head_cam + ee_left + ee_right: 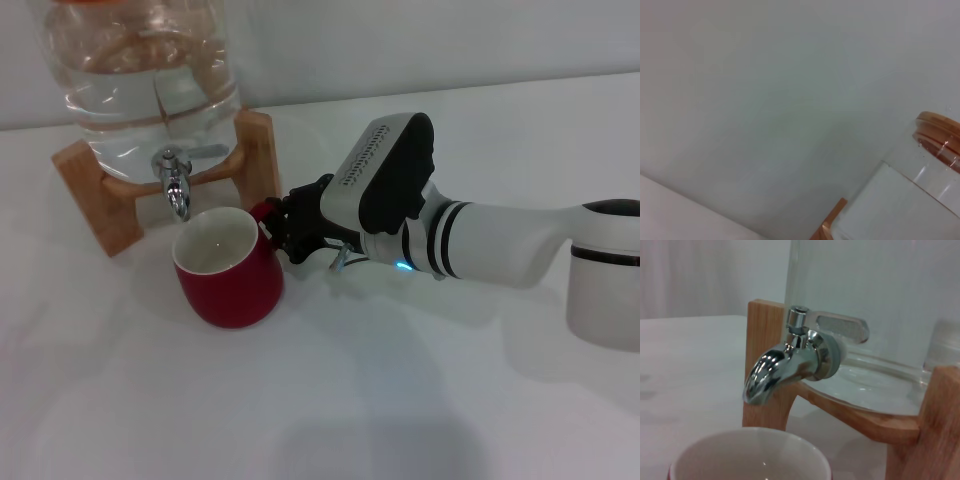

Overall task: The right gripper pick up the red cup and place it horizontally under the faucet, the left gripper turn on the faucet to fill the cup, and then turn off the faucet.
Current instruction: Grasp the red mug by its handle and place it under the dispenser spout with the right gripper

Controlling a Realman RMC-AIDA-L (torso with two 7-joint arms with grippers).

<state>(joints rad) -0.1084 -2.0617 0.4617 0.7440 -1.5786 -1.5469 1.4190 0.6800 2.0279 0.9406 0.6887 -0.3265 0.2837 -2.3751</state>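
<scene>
The red cup (232,280) stands on the white table with its white inside showing, its mouth just below the spout of the chrome faucet (175,185). My right gripper (283,228) reaches in from the right and is shut on the cup's small handle at the rim. In the right wrist view the faucet (790,362) hangs close above the cup rim (747,455), its flat lever pointing back toward the jar. No water runs from the spout. The left gripper is out of view.
A large clear water jar (140,60) rests on a light wooden stand (90,190) behind the cup. The left wrist view shows a pale wall, the jar's upper part (920,190) and bits of the stand and the table. The white table (400,400) spreads in front and to the right.
</scene>
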